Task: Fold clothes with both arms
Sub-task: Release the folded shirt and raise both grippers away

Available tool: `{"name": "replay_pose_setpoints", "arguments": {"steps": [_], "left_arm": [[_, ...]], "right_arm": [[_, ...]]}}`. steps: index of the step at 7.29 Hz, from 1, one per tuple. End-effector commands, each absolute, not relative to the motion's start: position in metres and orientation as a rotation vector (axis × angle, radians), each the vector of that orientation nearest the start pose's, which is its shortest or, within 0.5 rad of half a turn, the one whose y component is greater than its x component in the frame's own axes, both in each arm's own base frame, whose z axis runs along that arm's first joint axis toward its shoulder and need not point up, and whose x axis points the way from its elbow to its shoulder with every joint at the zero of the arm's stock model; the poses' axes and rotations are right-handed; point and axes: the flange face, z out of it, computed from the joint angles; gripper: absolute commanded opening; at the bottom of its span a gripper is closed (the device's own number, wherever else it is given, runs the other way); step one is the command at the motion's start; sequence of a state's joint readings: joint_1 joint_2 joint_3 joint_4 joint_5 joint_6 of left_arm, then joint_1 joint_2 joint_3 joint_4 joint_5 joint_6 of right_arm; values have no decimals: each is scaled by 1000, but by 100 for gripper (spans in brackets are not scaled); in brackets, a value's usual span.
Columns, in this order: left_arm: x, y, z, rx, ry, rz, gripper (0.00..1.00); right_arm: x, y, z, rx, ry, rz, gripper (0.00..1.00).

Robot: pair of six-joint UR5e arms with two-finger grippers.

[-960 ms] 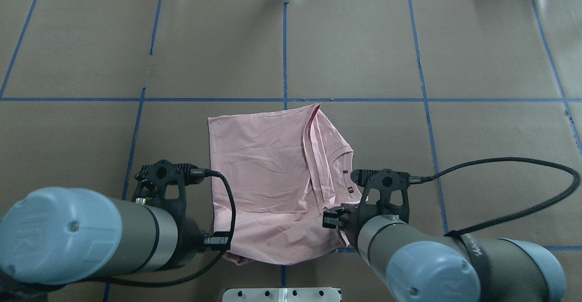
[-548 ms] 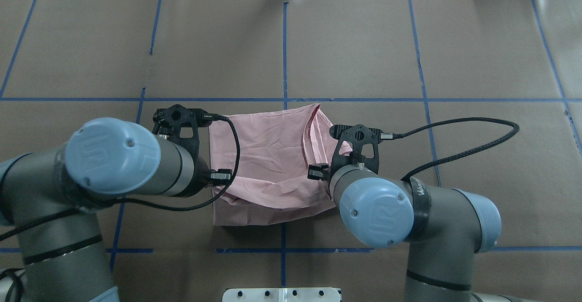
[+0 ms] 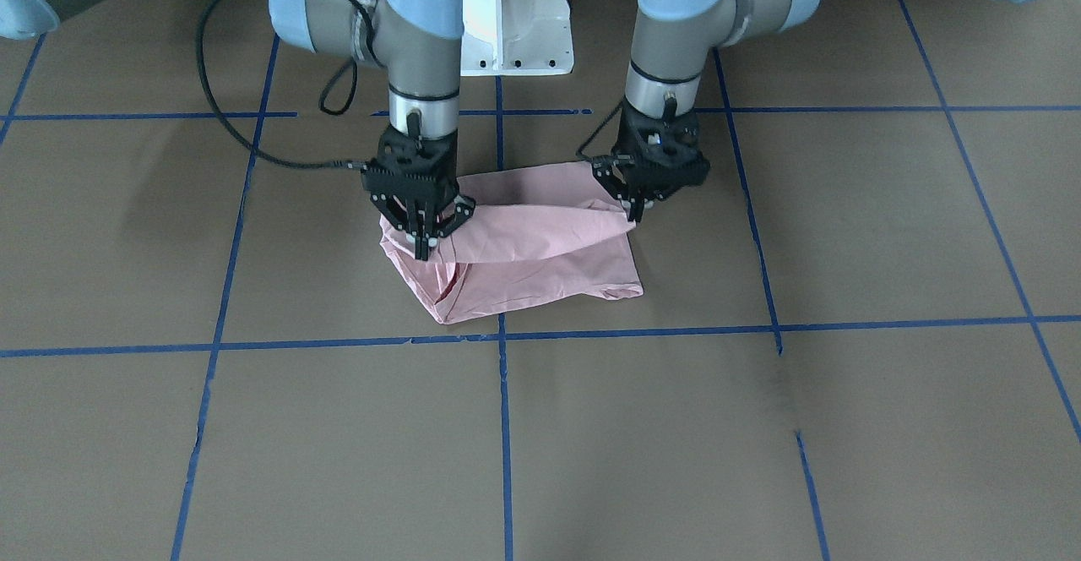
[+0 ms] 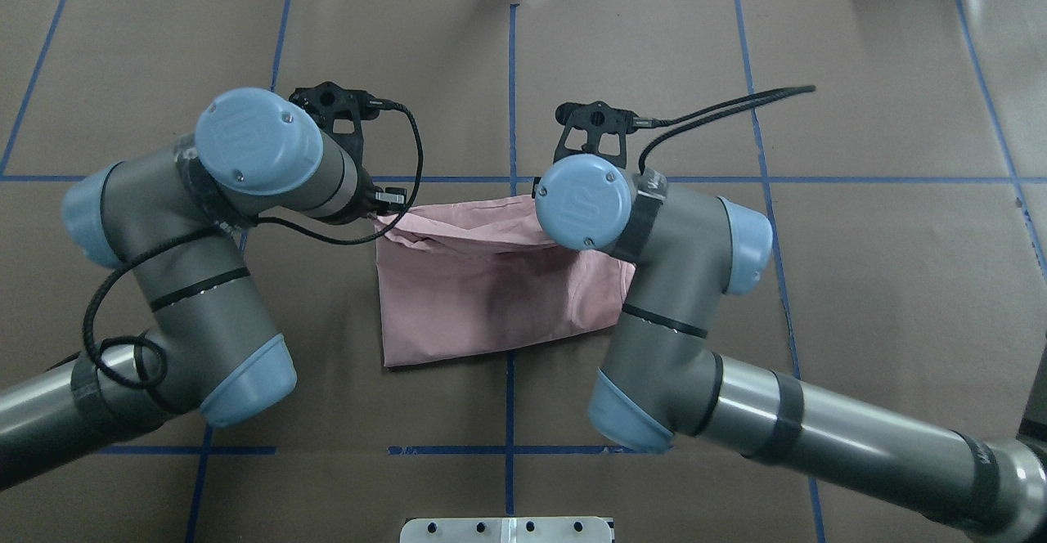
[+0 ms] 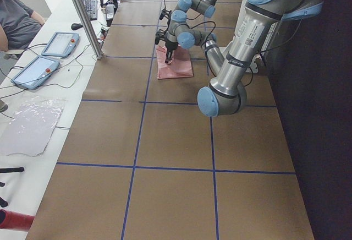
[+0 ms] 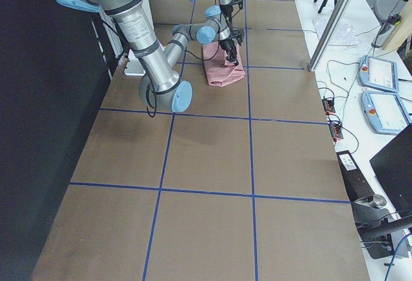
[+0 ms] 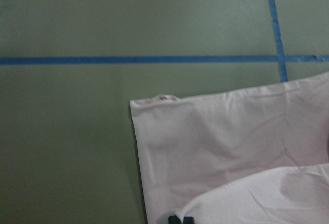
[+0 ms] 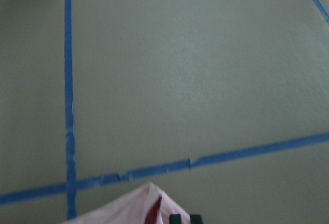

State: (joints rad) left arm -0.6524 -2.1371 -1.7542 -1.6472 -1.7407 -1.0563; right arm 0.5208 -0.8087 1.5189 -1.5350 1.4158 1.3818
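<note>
T-shirt (image 3: 540,269) edge hangs raised, clamped at its ends by left hand (image 3: 635,209) and right hand (image 3: 422,242).

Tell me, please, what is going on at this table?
Two robot arms are folding a pale pink T-shirt on the brown table. The left gripper and the right gripper each pinch one end of a raised edge of the cloth. The upper layer hangs between them, above the part that lies flat. The fold is not yet laid down.
</note>
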Motion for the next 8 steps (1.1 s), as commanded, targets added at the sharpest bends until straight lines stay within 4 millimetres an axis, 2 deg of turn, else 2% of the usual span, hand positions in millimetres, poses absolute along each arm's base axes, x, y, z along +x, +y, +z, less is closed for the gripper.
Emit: {"name": "replay_pose_setpoints", "arguments": {"steps": [1,2,3,4,6,7,8], "left_arm": [[405,-572,285,424,750,36,100],[394,-573,285,398,785,90,100],[392,-571,282,406,794,98,100],[385,-563,265,432,819,104,100],[364,-541,254,462,845,110,100],[355,-533,250,465,846,111,100],[342,-522,248,478,830,143,100]], "right_arm": [[-550,-614,242,365,-666,317,100],[-515,-641,242,318,-694,267,100],[-497,-654,246,312,-674,245,100],[-484,-659,245,301,-680,206,100],[-449,-647,235,263,-700,177,100],[-421,-638,231,257,-684,143,100],[-379,-630,237,257,-674,89,100]]}}
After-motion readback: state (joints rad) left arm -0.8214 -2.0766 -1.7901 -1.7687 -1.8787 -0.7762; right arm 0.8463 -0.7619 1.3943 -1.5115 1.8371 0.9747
